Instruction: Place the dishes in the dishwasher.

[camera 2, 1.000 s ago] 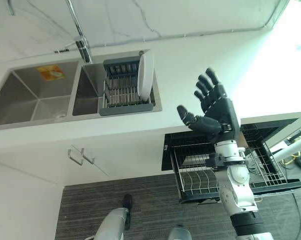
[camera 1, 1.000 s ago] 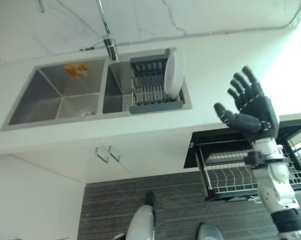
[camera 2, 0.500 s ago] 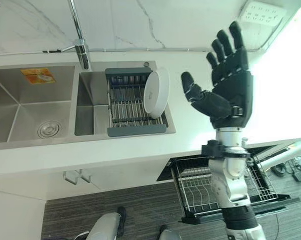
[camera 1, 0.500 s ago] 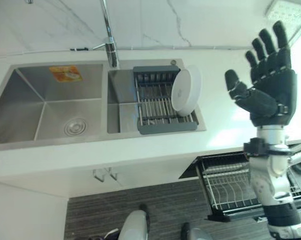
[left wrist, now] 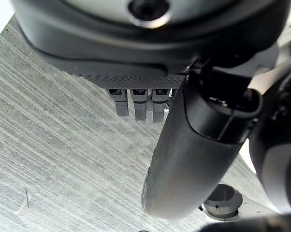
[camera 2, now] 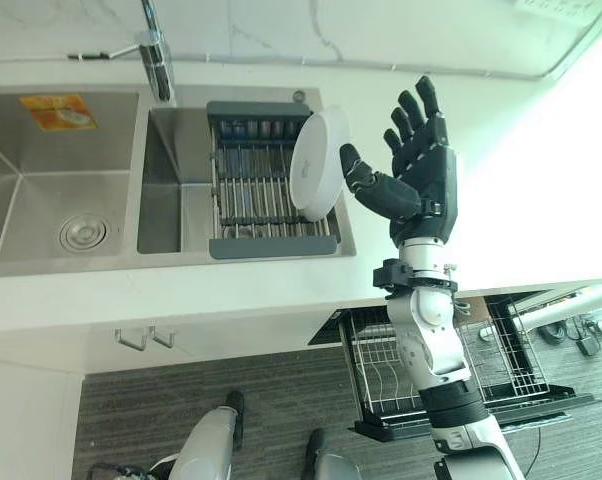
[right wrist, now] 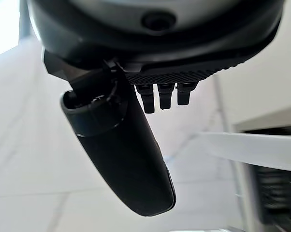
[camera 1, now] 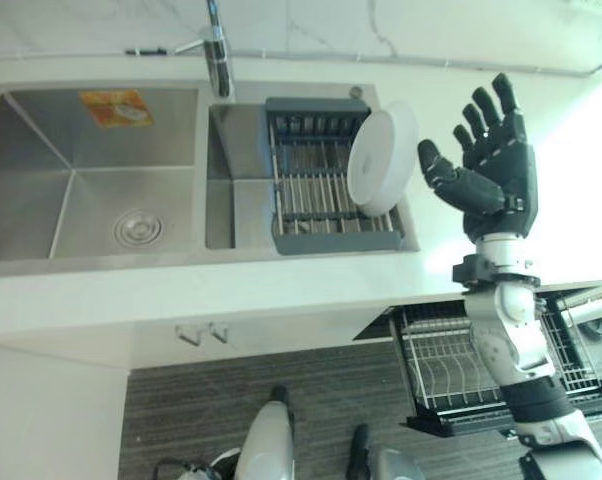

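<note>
A white plate (camera 1: 381,158) stands on edge at the right end of a grey dish rack (camera 1: 326,190) set in the right basin of the steel sink (camera 1: 81,190). My right hand (camera 1: 491,170) is raised just right of the plate, fingers straight and spread, thumb toward the plate's rim, holding nothing. In the right wrist view the plate (right wrist: 261,150) shows past the thumb. The dishwasher's wire basket (camera 1: 501,365) is pulled out below the counter at the right. My left hand (left wrist: 184,154) hangs over the striped floor with relaxed fingers.
A tall faucet (camera 1: 216,50) rises behind the sink's divider. The white counter (camera 1: 281,290) runs along the front of the sink. Cabinet handles (camera 1: 196,333) sit below it. Grey striped floor (camera 1: 181,420) lies beneath.
The camera has tilted, shifting the whole scene. My right hand has moved up and leftward, closer to the plate's rim, still open.
</note>
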Available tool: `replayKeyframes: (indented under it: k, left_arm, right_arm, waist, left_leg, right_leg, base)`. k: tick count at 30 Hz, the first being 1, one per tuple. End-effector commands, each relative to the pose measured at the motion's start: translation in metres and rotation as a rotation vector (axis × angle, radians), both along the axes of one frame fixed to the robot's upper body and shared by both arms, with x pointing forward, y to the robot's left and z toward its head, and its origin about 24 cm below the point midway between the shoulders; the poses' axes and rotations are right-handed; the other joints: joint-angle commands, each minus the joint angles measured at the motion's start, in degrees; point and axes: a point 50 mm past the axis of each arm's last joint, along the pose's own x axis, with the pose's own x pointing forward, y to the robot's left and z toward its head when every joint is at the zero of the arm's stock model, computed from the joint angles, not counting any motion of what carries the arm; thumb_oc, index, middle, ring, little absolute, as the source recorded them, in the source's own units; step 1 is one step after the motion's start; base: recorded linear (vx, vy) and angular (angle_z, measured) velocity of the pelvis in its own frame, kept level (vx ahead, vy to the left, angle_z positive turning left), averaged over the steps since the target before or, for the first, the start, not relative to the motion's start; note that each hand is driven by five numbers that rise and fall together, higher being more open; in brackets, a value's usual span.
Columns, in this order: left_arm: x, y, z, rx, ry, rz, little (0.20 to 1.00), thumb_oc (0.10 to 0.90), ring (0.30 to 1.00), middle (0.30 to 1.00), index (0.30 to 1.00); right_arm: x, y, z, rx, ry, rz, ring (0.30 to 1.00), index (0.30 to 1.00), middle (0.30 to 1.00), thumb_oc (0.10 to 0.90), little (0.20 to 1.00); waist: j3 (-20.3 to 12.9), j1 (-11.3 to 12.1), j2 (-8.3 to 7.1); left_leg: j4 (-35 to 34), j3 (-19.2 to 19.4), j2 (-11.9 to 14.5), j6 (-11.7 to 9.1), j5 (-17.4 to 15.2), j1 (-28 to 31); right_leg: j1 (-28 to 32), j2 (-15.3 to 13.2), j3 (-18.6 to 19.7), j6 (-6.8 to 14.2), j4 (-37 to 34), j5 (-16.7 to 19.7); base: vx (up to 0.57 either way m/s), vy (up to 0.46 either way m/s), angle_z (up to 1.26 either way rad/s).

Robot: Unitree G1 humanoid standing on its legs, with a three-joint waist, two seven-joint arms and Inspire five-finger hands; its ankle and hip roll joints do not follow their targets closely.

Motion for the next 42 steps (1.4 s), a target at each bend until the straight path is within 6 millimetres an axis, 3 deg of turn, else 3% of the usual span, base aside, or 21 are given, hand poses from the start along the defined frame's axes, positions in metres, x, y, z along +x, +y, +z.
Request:
replayKeyframes:
  k: [1, 9, 30, 31, 32, 39, 42]
  left_arm:
    - [-0.005, -0.015, -0.003, -0.022, 0.016, -0.044, 0.9, 0.8, 0.9, 0.9, 0.9]
    - [-0.003, -0.007, -0.002, 0.027, 0.01, -0.045, 0.9, 0.8, 0.9, 0.9, 0.9]
    - [0.009, -0.005, 0.005, 0.098, -0.078, -0.093, 0.9, 0.8, 0.9, 0.9, 0.9]
    - [0.009, -0.005, 0.005, 0.101, -0.08, -0.096, 0.9, 0.8, 0.9, 0.9, 0.9]
    - [0.009, -0.004, 0.006, 0.104, -0.082, -0.099, 0.9, 0.8, 0.9, 0.9, 0.9]
    - [0.012, -0.004, 0.008, 0.108, -0.1, -0.112, 0.9, 0.8, 0.9, 0.9, 0.9]
    - [0.01, -0.008, 0.007, 0.102, -0.098, -0.114, 0.9, 0.8, 0.9, 0.9, 0.9]
  right_arm:
    - [-0.008, -0.005, 0.067, 0.049, -0.31, -0.013, 0.9, 0.9, 0.9, 0.8, 0.9]
    - [-0.003, 0.002, 0.069, 0.005, -0.295, 0.003, 0.9, 0.9, 0.9, 0.8, 0.9]
    - [0.013, 0.001, 0.037, 0.006, -0.124, -0.051, 0.9, 0.9, 0.9, 0.8, 0.9]
    - [0.014, 0.001, 0.036, -0.006, -0.118, -0.062, 0.556, 0.556, 0.556, 0.571, 0.556]
    - [0.014, 0.0, 0.035, -0.013, -0.113, -0.072, 0.3, 0.3, 0.3, 0.4, 0.3]
    - [0.017, -0.001, 0.038, -0.043, -0.12, -0.123, 0.3, 0.3, 0.3, 0.4, 0.3]
    - [0.014, -0.009, 0.037, -0.011, -0.142, -0.239, 0.3, 0.3, 0.3, 0.4, 0.3]
  waist:
    - [-1.2, 0.7, 0.8]
    - [-0.1, 1.2, 1.34]
    - [1.2, 1.4, 1.85]
    - [1.3, 1.4, 1.85]
    - [1.4, 1.4, 1.82]
    - [1.6, 1.7, 2.02]
    - [1.3, 1.6, 2.33]
  left_leg:
    - [-6.0, -6.8, -0.5, -0.3, -5.7, 4.6]
    - [-6.0, -7.1, -0.6, -0.5, -5.1, 4.2]
    - [-6.0, -6.8, -0.8, -0.8, -4.8, 4.2]
    - [-6.0, -6.8, -0.9, -0.7, -4.8, 4.2]
    - [-6.0, -6.8, -0.9, -0.7, -4.8, 4.2]
    - [-6.0, -6.9, -1.0, -0.8, -4.7, 4.0]
    - [-6.0, -6.7, -1.0, -0.9, -4.8, 4.3]
  right_leg:
    - [-3.9, -2.7, -0.9, 2.6, 0.8, 0.6]
    - [-3.9, -3.4, -1.8, 2.6, 0.8, 0.8]
    - [-3.8, -3.8, -2.8, 2.4, 0.8, 0.8]
    - [-3.8, -3.8, -2.8, 2.4, 0.8, 0.8]
    - [-3.8, -3.8, -2.9, 2.4, 0.8, 0.8]
    - [-3.9, -3.9, -3.2, 2.4, 0.8, 0.8]
    - [-3.7, -4.0, -3.4, 2.3, 0.8, 0.6]
  base:
    - [-0.02, -0.026, 0.08]
    - [0.01, 0.008, 0.03]
    - [-0.01, 0.007, 0.03]
    - [0.0, 0.0, 0.0]
    - [0.0, 0.0, 0.0]
    - [-0.02, 0.0, 0.01]
    - [-0.01, 0.024, 0.07]
